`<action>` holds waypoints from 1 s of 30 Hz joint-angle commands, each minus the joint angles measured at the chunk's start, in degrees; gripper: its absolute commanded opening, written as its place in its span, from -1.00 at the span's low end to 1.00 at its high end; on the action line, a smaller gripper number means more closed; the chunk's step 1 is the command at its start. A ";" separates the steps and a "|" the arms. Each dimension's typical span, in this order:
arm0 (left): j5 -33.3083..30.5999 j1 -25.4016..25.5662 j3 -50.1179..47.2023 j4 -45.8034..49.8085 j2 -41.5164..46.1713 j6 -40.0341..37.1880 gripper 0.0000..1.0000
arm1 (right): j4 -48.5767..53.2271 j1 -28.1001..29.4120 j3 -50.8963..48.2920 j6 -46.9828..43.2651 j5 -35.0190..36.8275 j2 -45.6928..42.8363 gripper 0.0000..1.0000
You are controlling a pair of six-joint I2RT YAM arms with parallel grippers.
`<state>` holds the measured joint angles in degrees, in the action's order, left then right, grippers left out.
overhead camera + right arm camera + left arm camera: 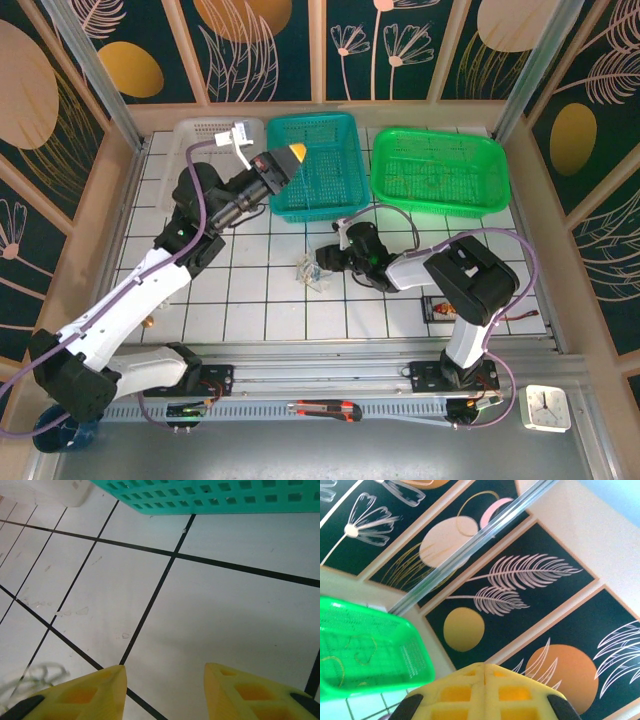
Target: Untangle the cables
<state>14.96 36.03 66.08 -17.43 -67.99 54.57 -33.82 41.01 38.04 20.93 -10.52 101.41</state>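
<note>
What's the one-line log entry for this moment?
left gripper: shut, raised near teal plastic basket | right gripper: open, low over white tiled table | small tangle of thin whitish cables: on table beside right gripper, one thin blue cable held up by left gripper

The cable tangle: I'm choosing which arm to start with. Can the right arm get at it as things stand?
Probably yes. The right claw is open and low over the tiled table. The cables lie just beside its tip, and nothing stands between them.
</note>
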 commanded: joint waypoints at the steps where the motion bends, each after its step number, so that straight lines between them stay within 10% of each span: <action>1: 0.41 0.11 5.70 2.31 -0.93 -3.30 -1.00 | -1.61 -0.06 -1.60 0.96 -0.03 -1.81 -0.10; 21: 0.86 0.05 -0.56 -2.12 -1.66 -0.63 -1.00 | 6.08 0.31 -7.37 -3.65 -1.34 -29.84 0.08; 30: 1.21 0.07 -3.32 -4.78 -1.27 1.50 -1.00 | -5.72 4.91 -6.53 -4.51 4.11 -21.75 0.11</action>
<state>15.03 36.03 63.29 -18.33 -70.43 54.43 -32.75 45.60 31.44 17.17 -9.41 76.09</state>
